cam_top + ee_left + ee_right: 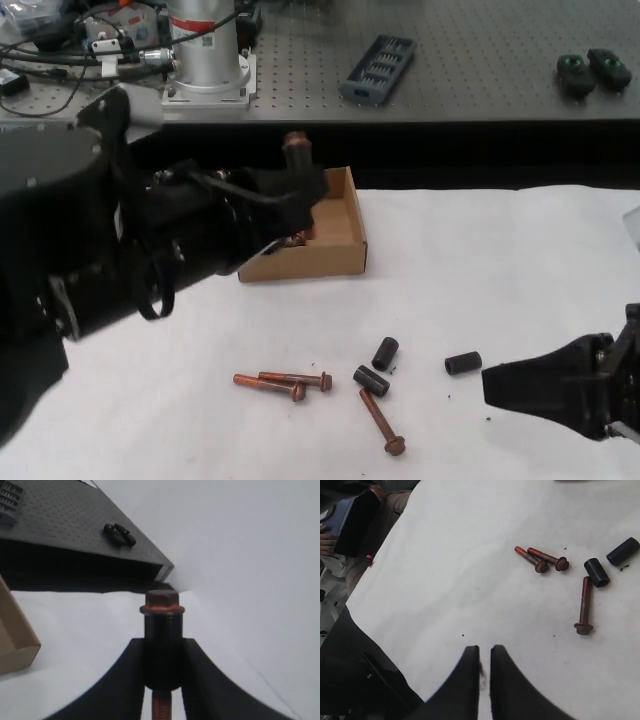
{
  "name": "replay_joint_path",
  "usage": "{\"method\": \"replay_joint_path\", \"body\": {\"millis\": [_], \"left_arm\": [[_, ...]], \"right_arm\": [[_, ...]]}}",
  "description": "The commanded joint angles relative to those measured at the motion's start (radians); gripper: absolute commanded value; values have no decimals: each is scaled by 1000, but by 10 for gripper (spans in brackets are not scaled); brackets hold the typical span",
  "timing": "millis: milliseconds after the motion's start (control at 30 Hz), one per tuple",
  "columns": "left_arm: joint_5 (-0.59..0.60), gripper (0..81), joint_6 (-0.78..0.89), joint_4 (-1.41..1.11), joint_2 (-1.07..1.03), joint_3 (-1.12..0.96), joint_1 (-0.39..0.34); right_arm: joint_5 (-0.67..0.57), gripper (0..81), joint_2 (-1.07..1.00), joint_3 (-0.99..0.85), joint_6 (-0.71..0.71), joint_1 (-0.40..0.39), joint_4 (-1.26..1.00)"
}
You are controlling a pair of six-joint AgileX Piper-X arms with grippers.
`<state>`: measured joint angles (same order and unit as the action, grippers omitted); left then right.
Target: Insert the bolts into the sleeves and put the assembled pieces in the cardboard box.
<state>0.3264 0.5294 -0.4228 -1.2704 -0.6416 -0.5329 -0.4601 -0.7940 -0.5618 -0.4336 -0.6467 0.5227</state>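
My left gripper (300, 185) hangs high in front of the open cardboard box (345, 245), shut on an assembled piece (296, 150). In the left wrist view the black sleeve (162, 645) sits between the fingers, and the copper bolt head (161, 602) sticks out of its end. Three loose copper bolts (270, 384) (297, 378) (381, 421) lie on the white cloth. Three black sleeves (385, 352) (371, 380) (463, 363) lie close by. My right gripper (480, 667) is shut with nothing in it, high over the cloth to the right of the sleeves (596, 572).
A white cloth (500, 270) covers the near bench. Behind it on the dark perforated board stand a metal column base (205, 60), a blue bit holder (378, 66) and two small black parts (592, 70). Cables lie at the back left.
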Motion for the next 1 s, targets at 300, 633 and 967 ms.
{"method": "replay_joint_path", "body": {"millis": [300,633,967], "left_arm": [[90,4,-253,223,-199,-238,86],[91,4,-375,372,-407,-434,100],[82,4,-394,430,-549,-553,167]], "right_arm": [[46,43,9,1,144,7,153],[29,43,9,2,144,4,176],[16,43,9,2,142,4,176]]}}
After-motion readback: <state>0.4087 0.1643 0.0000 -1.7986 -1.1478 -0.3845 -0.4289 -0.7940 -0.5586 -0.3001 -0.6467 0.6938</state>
